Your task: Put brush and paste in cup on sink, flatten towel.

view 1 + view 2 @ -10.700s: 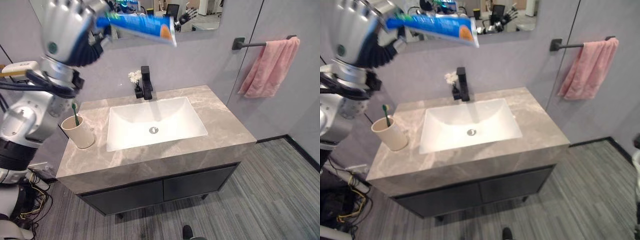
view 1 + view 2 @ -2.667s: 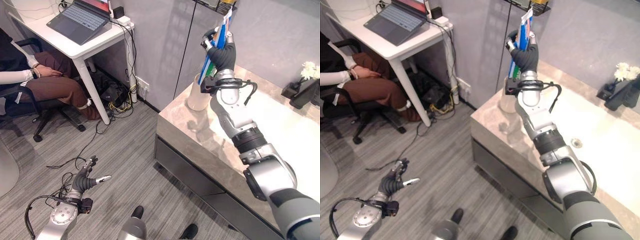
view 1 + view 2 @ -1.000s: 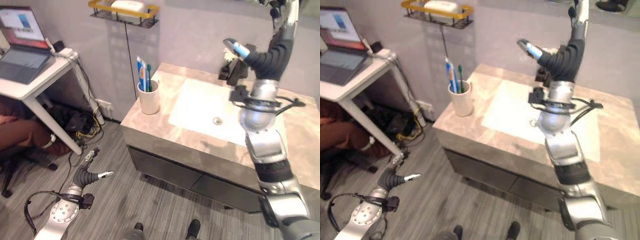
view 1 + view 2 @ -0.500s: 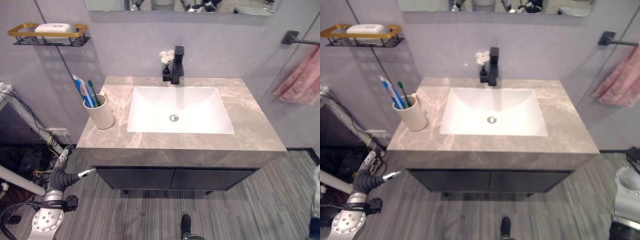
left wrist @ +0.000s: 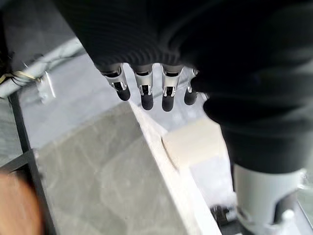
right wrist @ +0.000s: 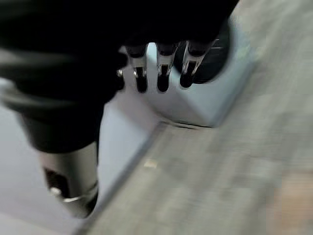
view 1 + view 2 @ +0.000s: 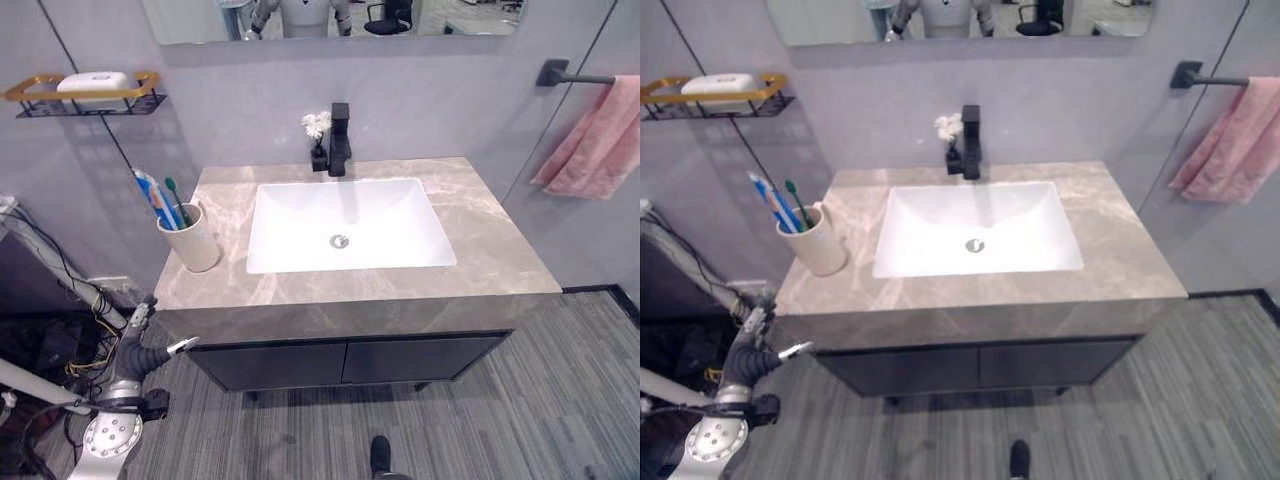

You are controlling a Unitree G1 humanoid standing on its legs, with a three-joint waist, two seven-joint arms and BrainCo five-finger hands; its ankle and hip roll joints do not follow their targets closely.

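Observation:
A cream cup [image 7: 192, 240] stands at the left end of the grey stone sink counter [image 7: 490, 265]. A blue toothpaste tube [image 7: 150, 195] and a green toothbrush [image 7: 173, 197] stick up out of it. The pink towel [image 7: 592, 140] hangs bunched on a black wall bar [image 7: 570, 77] at the right. My left hand [image 7: 140, 343] hangs low beside the cabinet's left corner, open and holding nothing; the left wrist view shows the cup [image 5: 194, 143] past its straight fingers [image 5: 145, 93]. My right hand [image 6: 161, 73] is open over the floor, its thumb [image 6: 71, 183] apart.
A white basin [image 7: 345, 225] is set in the counter, with a black faucet [image 7: 340, 140] and a small white flower [image 7: 315, 125] behind it. A gold wall shelf [image 7: 80, 90] with soap hangs at the left. Dark cabinet doors [image 7: 345, 360] lie below.
The right arm let go of the toothpaste tube in the cup and dropped out of the eye views. The camera swung back to face the sink. My left hand had already come down.

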